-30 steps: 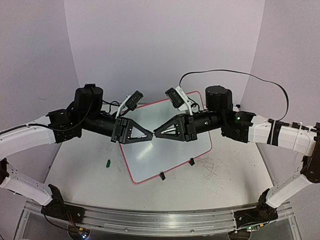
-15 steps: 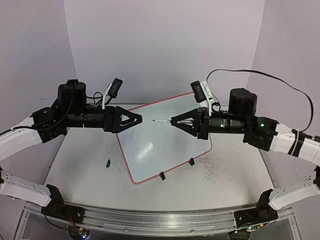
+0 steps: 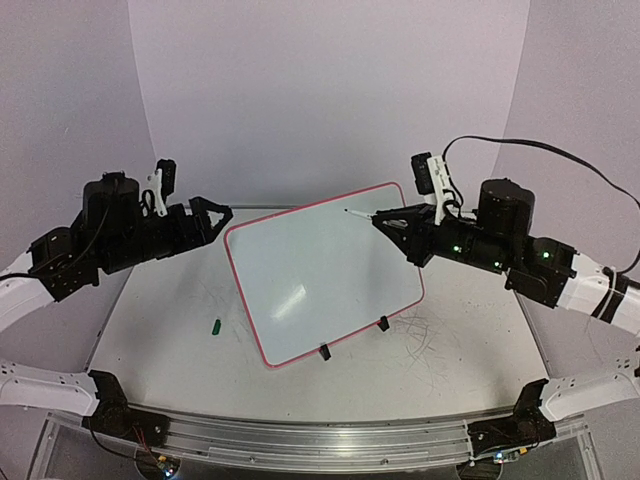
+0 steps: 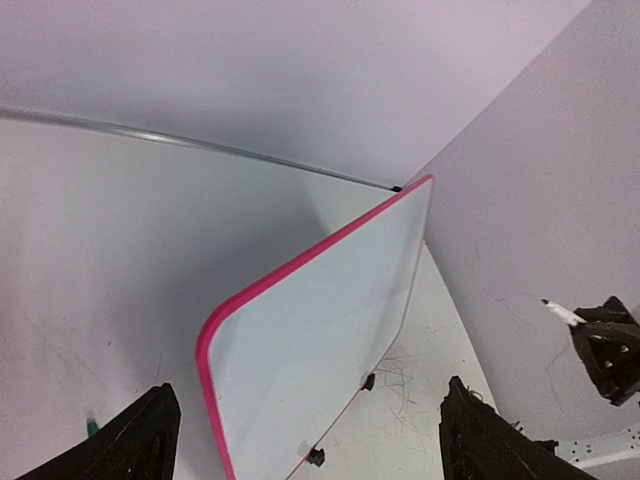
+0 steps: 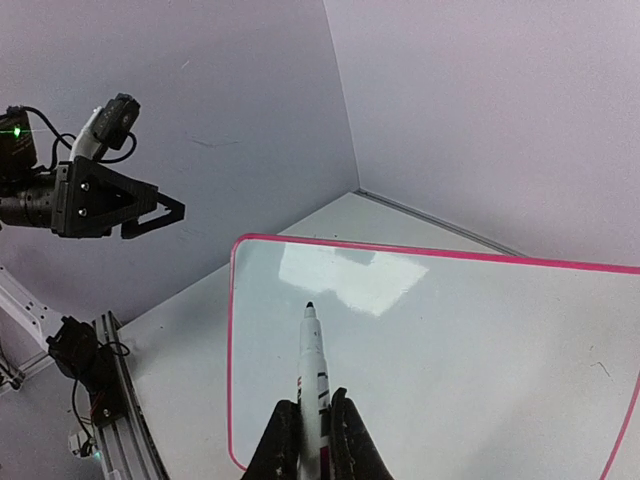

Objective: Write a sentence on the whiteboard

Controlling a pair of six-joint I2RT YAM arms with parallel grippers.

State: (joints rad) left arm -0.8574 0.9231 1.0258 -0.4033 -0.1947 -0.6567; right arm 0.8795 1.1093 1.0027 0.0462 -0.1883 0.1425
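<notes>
The whiteboard [image 3: 320, 275] lies flat in the middle of the desk [image 3: 150, 345], turned askew so that its far right corner points toward the desk's back edge and its near left corner toward the front edge. It is a large rectangle with rounded corners, a glossy white face and a thin pink-red rim. A soft patch of reflected light sits on the face left of its centre. Two small black clip feet [image 3: 323, 351] stand on its near long edge, spaced apart.

The right jaws are closed on a white marker [image 3: 358, 214], gripping its barrel so that the dark tip sticks out ahead of them. From above, the tip hangs over the board's far right corner. In the right wrist view the marker [image 5: 312, 365] points across the board [image 5: 450, 340] toward its far rim, and I cannot tell whether the tip touches the face.

The left jaws stand wide open and hold nothing. They hover off the board's far left corner, apart from the rim. In the left wrist view their two dark fingers [image 4: 140, 440] frame the board [image 4: 320, 320].

A small green cap [image 3: 215, 325] lies on the desk near the board's left rim. Faint scribbled marks [image 3: 432, 330] show on the desk by the board's near right corner.
</notes>
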